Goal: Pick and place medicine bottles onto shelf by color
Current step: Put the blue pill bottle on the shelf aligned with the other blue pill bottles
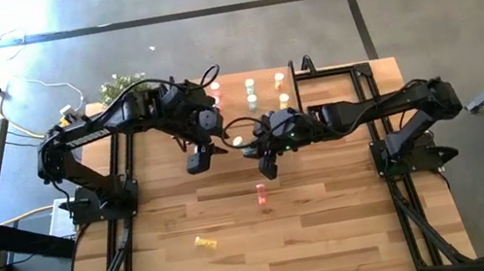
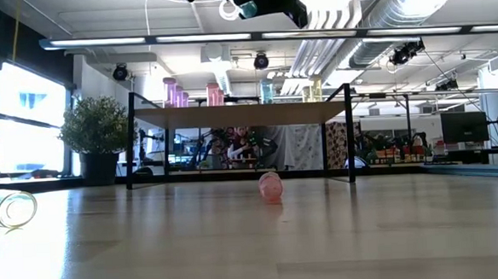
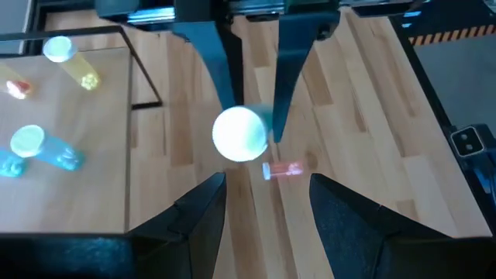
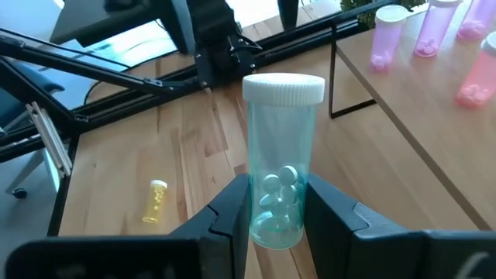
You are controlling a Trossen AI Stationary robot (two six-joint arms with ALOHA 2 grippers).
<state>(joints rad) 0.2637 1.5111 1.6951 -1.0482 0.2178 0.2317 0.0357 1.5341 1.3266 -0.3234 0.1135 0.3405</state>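
The right gripper (image 4: pixel 275 213) is clamped on a clear pale-green cylindrical medicine bottle with a white ribbed cap (image 4: pixel 280 167), its two dark fingers pinching the lower body where a few round pills sit. Seen from the right wrist, the bottle's long axis runs straight out from between the fingers, cap end pointing away from the wrist. From overhead the gripper (image 1: pixel 267 163) hangs over the middle of the wooden plank tabletop (image 1: pixel 338 238), just in front of the small light-wood shelf on thin black legs (image 1: pixel 261 103).

The left gripper (image 3: pixel 260 205) hovers close beside it — its fingers stand apart with nothing between them. Its wrist camera looks down on the held bottle's pale cap (image 3: pixel 240 134), gripped by the other arm's fingers.

On the table below, a small pink bottle (image 1: pixel 261 194) lies on its side; from table height its round end faces the camera (image 2: pixel 270 186), so its long axis runs front to back. A yellow bottle (image 1: pixel 205 244) lies on its side too, nearer the front-left, its axis roughly across the table and slightly angled.

On the shelf — several bottles stand upright: purple ones at one end, pink ones next to them, and pale green (image 1: pixel 250 86) and yellow (image 1: pixel 279 80) ones further along.
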